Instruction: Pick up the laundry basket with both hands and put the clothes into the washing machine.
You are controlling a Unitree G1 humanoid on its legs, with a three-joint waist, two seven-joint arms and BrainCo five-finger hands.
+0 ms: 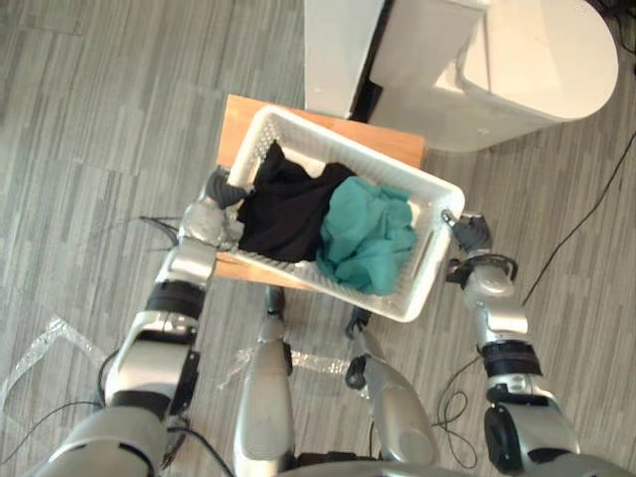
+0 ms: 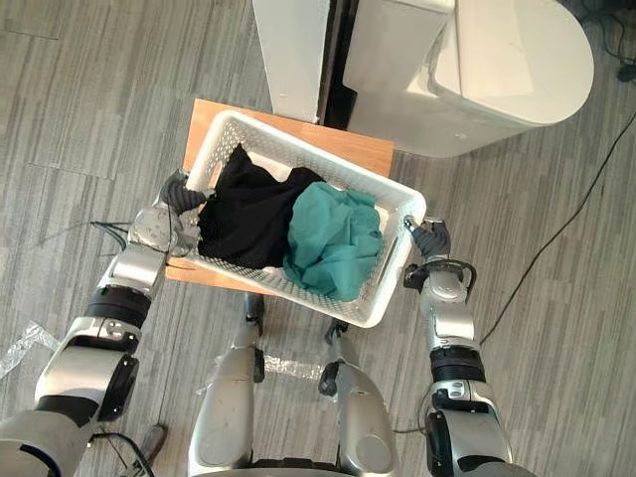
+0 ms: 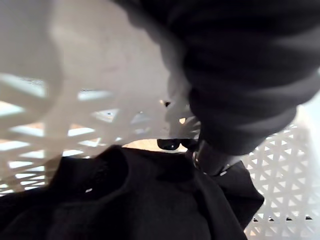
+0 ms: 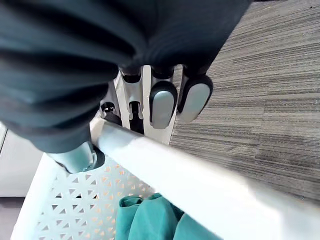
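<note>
With the laundry basket (image 1: 425,260) at frame centre, left hand (image 1: 221,189) fingers curled over its left rim and right hand (image 1: 469,232) clasping its right rim (thumb inside), uneven lift may tilt it and spill the clothes (image 1: 370,238) before the washing machine (image 1: 517,70), upper right.

arms (image 2: 444,323) silver-grey, black bands | right robot hand (image 2: 430,238) dark ribbed cover

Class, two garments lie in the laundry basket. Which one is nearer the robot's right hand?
The teal garment: it fills the laundry basket's end beside the right hand, while the black garment lies at the left hand's end.
</note>
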